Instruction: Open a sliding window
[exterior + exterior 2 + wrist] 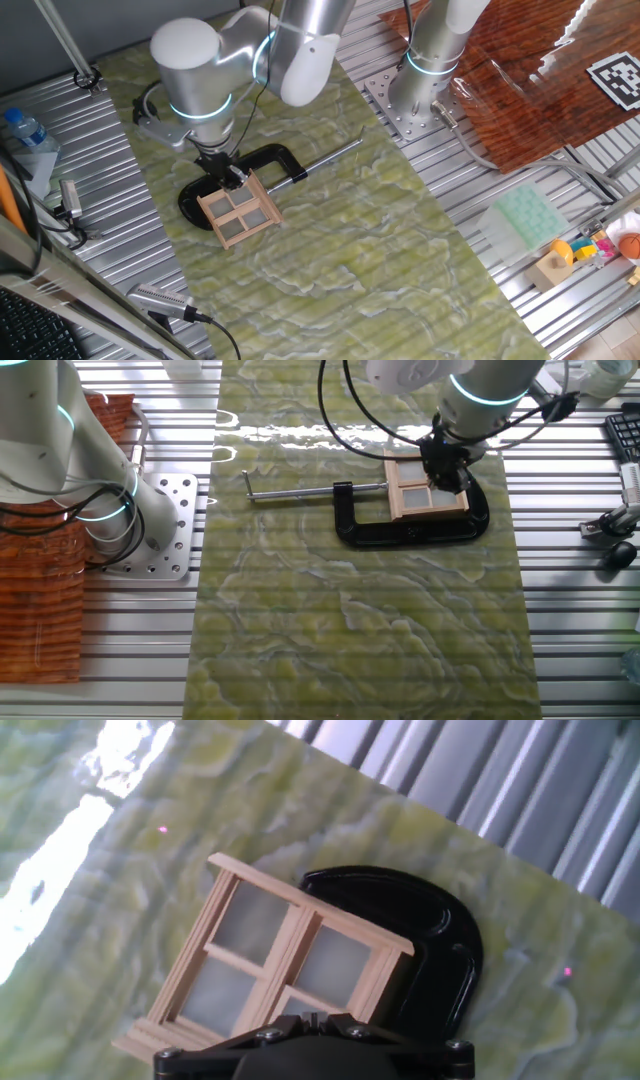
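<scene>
While the gripper (233, 176) hung at the edge of the sliding window (239, 212), left of centre in one fixed view, its jaws were shut; engaging the sash seemed next.

Just below the black gripper (312, 1038), the sliding window (272, 963) is light tan wood with greyish panes; beside it a glossy black C-clamp (440, 960) rests on green-yellow marbled mat (130, 850).
</scene>
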Controlling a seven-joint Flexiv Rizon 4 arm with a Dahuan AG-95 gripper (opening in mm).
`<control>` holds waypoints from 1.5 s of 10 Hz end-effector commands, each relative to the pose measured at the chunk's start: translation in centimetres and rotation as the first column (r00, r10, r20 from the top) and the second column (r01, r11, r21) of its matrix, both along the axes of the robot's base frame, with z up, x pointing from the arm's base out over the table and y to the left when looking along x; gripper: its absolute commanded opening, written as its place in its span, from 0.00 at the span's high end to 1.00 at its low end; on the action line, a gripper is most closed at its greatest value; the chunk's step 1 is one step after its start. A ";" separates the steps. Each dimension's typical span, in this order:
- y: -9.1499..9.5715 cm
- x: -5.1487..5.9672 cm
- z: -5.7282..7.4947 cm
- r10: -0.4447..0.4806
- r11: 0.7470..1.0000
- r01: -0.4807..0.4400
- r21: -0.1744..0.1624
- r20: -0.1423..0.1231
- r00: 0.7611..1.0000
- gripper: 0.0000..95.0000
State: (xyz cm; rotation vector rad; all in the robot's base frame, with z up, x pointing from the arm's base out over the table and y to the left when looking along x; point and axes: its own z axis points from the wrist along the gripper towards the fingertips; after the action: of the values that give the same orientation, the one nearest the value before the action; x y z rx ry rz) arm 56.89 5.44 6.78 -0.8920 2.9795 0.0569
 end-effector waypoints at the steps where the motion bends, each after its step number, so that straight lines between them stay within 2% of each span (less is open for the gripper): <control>1: 0.6 -0.3 -0.1 0.289 0.954 -0.288 -0.081 -0.002 0.957 1.00; 2: 0.8 -0.4 -0.2 0.310 0.947 -0.309 -0.093 -0.007 0.951 1.00; 4: 0.8 -0.4 -0.5 0.409 0.908 -0.407 -0.096 0.000 0.912 1.00; 6: 0.9 -0.5 -1.0 0.467 0.881 -0.463 -0.102 0.013 0.884 1.00; 8: 0.9 -0.4 -0.9 0.520 0.850 -0.517 -0.103 0.010 0.854 1.00; 10: 0.7 -0.2 -0.7 0.616 0.784 -0.612 -0.100 0.006 0.788 1.00; 11: 0.5 0.0 -0.5 0.630 0.774 -0.626 -0.091 0.013 0.777 1.00; 12: 0.0 0.2 -0.3 0.628 0.776 -0.625 -0.081 0.018 0.778 1.00; 13: -0.8 0.6 -0.2 0.661 0.750 -0.660 -0.050 0.030 0.750 1.00; 14: -1.3 0.8 -0.1 0.702 0.712 -0.700 -0.044 0.032 0.712 1.00; 15: -1.4 0.8 -0.1 0.726 0.688 -0.724 -0.050 0.028 0.687 1.00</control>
State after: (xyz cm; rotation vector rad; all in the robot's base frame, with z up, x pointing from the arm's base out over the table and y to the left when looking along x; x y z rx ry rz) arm 57.50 4.44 6.69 -1.9273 2.4218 -0.0026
